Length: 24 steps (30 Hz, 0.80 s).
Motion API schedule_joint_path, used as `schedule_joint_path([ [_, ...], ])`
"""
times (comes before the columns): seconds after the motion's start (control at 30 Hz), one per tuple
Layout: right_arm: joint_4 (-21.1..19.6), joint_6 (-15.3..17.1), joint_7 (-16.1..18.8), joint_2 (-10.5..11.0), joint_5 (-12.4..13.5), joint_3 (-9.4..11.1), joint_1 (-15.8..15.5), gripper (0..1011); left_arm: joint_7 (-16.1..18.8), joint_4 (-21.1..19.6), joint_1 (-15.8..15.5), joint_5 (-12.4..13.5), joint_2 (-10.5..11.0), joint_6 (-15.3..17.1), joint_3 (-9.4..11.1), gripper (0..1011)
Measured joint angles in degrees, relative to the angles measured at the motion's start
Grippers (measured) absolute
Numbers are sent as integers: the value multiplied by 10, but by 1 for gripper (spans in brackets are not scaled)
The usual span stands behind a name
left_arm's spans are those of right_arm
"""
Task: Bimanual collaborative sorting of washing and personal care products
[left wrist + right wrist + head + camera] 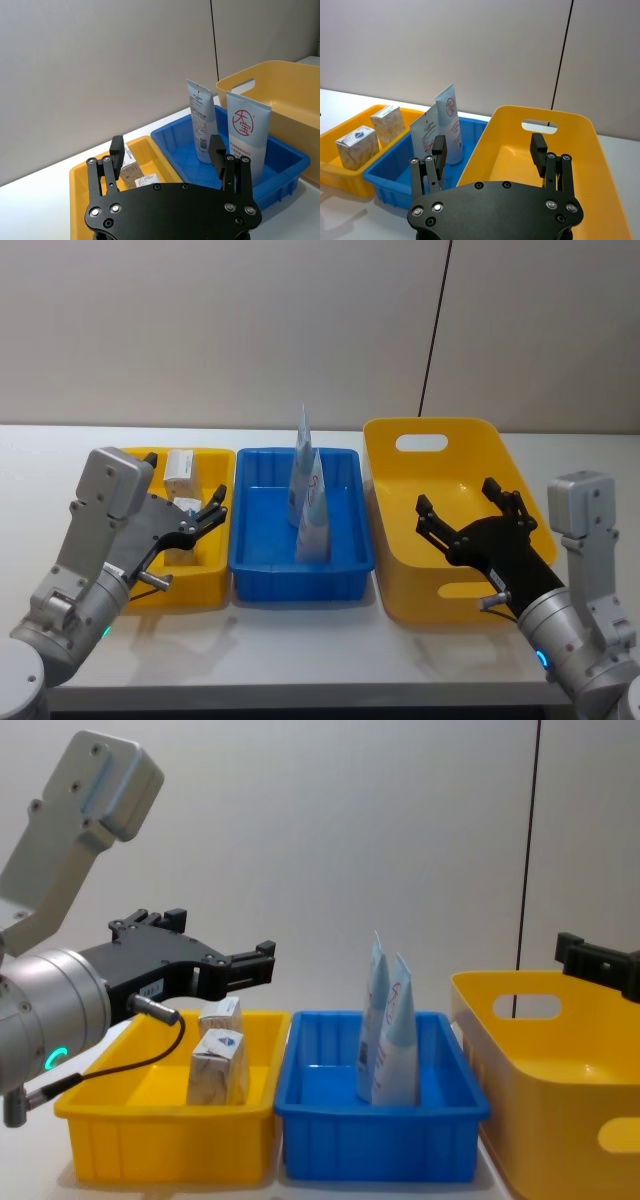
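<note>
Left gripper [212, 510] hangs with its fingers spread wide and nothing between them, above the small yellow bin [150, 592] at the left end of the white table [300, 660]. Right gripper [458, 502] is likewise spread and holds nothing, over the large yellow bin [400, 590] at the right end. Two slim tubes stand upright, cap end down, in the blue bin [300, 580] in the middle. The back tube [303, 455] is white and pale blue with small print. The front tube [314, 512] is pale blue with a red round mark near its flat crimped top, and the two stand close together. Both lie between the grippers, well apart from each. Two small beige cartons sit in the small yellow bin. The near carton [218, 1065] carries a blue mark on its face and stands just below the left gripper's fingertips in the chest view, not touching them. The far carton [221, 1014] stands just behind it.
</note>
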Motion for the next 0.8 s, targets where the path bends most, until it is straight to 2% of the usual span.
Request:
schedule_joint_path([
  [0.2, 0, 0, 0, 0, 0, 0, 0, 1003, -1, 1, -3, 0, -1, 6, 0, 1001],
  [0.4, 0, 0, 0, 0, 0, 0, 0, 1003, -6, 5, -11, 0, -4, 33, 2, 1001],
  [0.8, 0, 0, 0, 0, 0, 0, 0, 1003, -25, 28, -45, -4, -14, 135, 9, 1001],
])
